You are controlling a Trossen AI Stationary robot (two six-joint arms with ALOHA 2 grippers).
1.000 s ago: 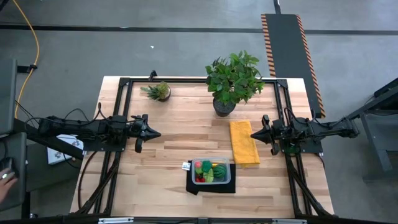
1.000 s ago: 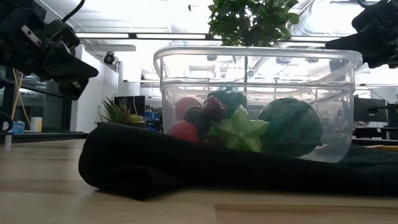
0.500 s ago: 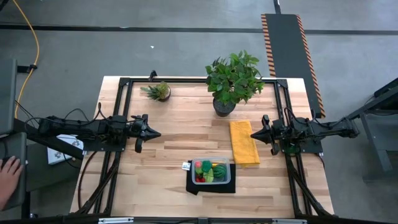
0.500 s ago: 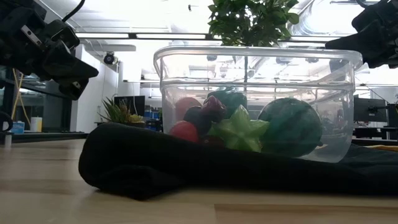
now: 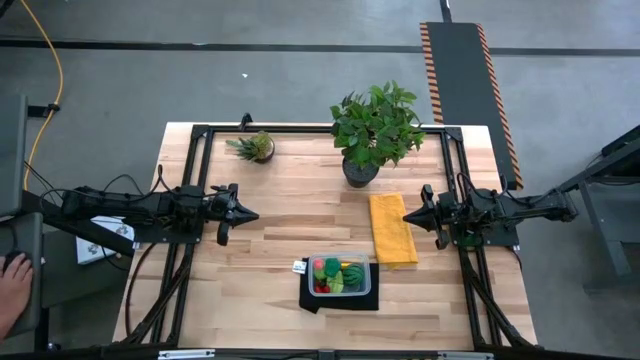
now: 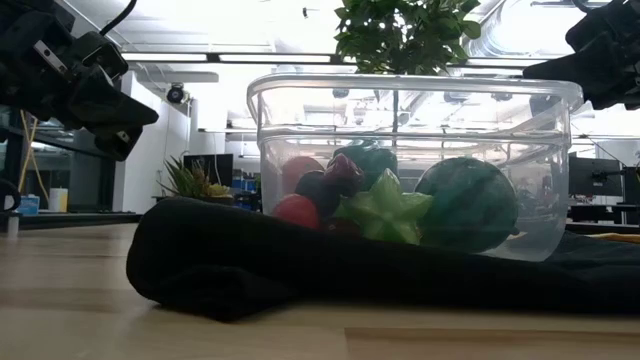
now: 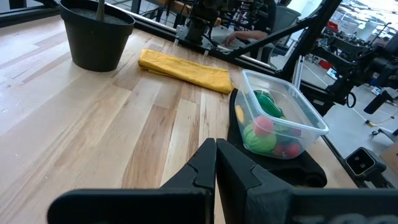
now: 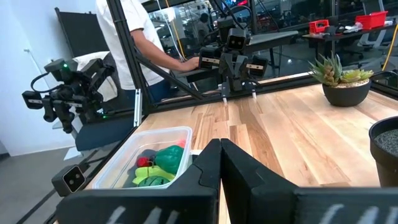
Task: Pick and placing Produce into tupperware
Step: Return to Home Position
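The clear tupperware (image 5: 339, 274) sits on a black mat (image 5: 340, 297) near the table's front edge. Inside it lie several pieces of produce (image 6: 385, 200): green, red, dark and yellow ones, among them a green star-shaped piece (image 6: 385, 210) and a round dark green one (image 6: 465, 205). In the wrist views the tupperware (image 7: 280, 118) (image 8: 152, 155) shows the same load. My left gripper (image 5: 248, 214) hovers shut at the table's left side, away from the tupperware. My right gripper (image 5: 412, 215) hovers shut at the right side, over the edge of a yellow cloth (image 5: 392, 229).
A large leafy potted plant (image 5: 372, 130) stands at the far middle, and a small spiky plant (image 5: 254, 147) at the far left. A small white tag (image 5: 298, 266) lies beside the mat. A person's hand (image 5: 12, 285) shows off the table at the left.
Both arms and the tupperware have kept still. Only the person's hand off the table at the left has shifted.
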